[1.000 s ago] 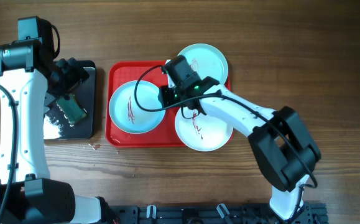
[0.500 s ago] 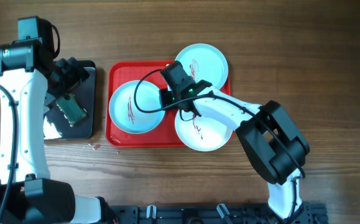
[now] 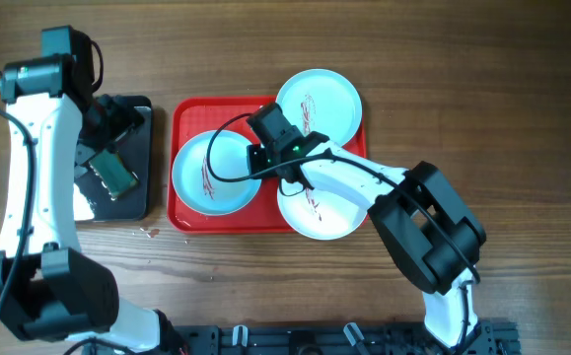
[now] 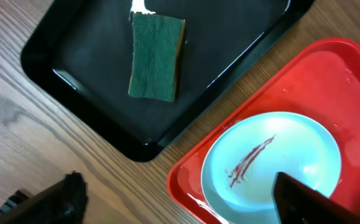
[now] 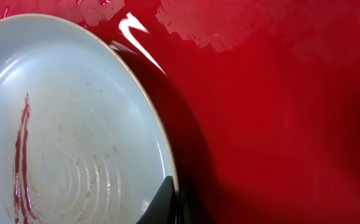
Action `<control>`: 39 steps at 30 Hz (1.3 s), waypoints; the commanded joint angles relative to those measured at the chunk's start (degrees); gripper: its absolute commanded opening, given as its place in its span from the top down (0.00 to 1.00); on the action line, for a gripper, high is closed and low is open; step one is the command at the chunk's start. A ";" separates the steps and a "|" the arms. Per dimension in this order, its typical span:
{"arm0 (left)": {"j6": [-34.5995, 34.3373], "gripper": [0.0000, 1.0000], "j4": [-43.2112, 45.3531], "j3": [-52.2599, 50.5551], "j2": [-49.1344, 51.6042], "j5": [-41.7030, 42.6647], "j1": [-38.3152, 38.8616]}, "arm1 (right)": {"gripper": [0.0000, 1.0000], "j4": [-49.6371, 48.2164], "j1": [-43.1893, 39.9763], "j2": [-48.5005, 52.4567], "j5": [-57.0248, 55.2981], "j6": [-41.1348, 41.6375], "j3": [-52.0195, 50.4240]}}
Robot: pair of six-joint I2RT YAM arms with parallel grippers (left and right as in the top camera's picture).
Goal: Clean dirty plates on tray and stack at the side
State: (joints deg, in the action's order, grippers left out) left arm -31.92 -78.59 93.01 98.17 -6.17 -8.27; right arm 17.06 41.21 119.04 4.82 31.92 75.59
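Three pale plates with dark-red smears lie on the red tray (image 3: pixel 188 116): a left plate (image 3: pixel 206 177), a far right plate (image 3: pixel 324 99) overhanging the rim, and a near right plate (image 3: pixel 329 212). My right gripper (image 3: pixel 262 161) is shut on the left plate's right rim. In the right wrist view its fingertips (image 5: pixel 166 202) pinch that plate (image 5: pixel 61 124) at the edge, one inside and one outside. My left gripper (image 3: pixel 107 123) hangs open over the black tray, and its fingers (image 4: pixel 310 202) point down towards the green sponge.
A black tray (image 3: pixel 139 148) left of the red one holds a green sponge (image 3: pixel 115 175), also seen in the left wrist view as the sponge (image 4: pixel 156 57). A small wet spot (image 3: pixel 149 233) marks the wooden table in front of it.
My right gripper has moved down a little and shut on the left plate's rim. The left arm has shifted slightly over the black tray.
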 commanded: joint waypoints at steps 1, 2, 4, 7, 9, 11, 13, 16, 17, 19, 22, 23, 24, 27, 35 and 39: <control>-2.01 0.18 0.63 0.57 2.62 -1.01 -0.76 | 0.96 0.33 0.07 1.53 -2.08 1.33 0.83; -2.03 0.20 0.79 0.57 3.23 -1.03 -1.14 | 0.96 0.33 0.09 1.53 -2.08 1.31 0.83; -2.01 0.20 1.07 0.57 4.52 -1.03 -2.25 | 0.96 0.35 0.09 1.53 -2.08 1.31 0.83; -1.99 0.20 1.92 0.52 6.73 -1.46 -4.63 | 0.96 0.35 0.09 1.53 -2.08 1.25 0.83; -1.29 0.22 3.78 -0.09 8.11 -1.64 -6.34 | 0.96 0.35 0.09 1.53 -2.08 1.25 0.83; 1.60 0.23 6.60 -1.62 9.05 -1.64 -7.30 | 0.96 0.33 0.09 1.53 -2.08 1.27 0.83; 6.40 0.23 10.47 -3.82 9.92 -1.64 -7.39 | 0.96 0.35 0.09 1.53 -2.08 1.27 0.83; 7.69 0.23 15.56 -8.00 10.99 -1.64 -7.34 | 0.96 0.31 0.09 1.51 -2.05 1.27 0.83; 7.69 0.22 16.96 -9.20 11.17 -1.64 -7.34 | 0.96 0.28 0.09 1.51 -2.05 1.31 0.83; 7.45 0.21 19.71 -11.74 11.39 -1.62 -7.34 | 0.96 0.28 0.09 1.51 -2.08 1.29 0.83; 5.46 0.23 22.95 -15.08 11.47 -1.66 -7.34 | 0.96 0.28 0.09 1.53 -2.08 1.29 0.83; 5.01 0.23 23.85 -16.09 11.47 -1.68 -7.39 | 0.96 0.28 0.09 1.53 -2.08 1.27 0.83; 4.46 0.23 24.85 -17.16 11.50 -2.01 -7.39 | 0.96 0.28 0.09 1.51 -2.08 1.27 0.83; 4.61 0.26 27.32 -19.50 11.50 -2.05 -7.39 | 0.96 0.31 0.09 1.53 -2.08 1.27 0.83; 7.54 0.39 34.03 -24.57 11.50 -2.10 -7.28 | 0.96 0.33 0.09 1.51 -2.08 1.27 0.83; 7.54 0.65 35.06 -24.61 11.50 -2.08 -7.28 | 0.96 0.35 0.09 1.51 -2.08 1.22 0.83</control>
State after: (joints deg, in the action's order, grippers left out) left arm -25.45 -44.36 68.82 108.95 -7.53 -15.77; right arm 17.08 41.21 119.04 4.62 32.34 75.59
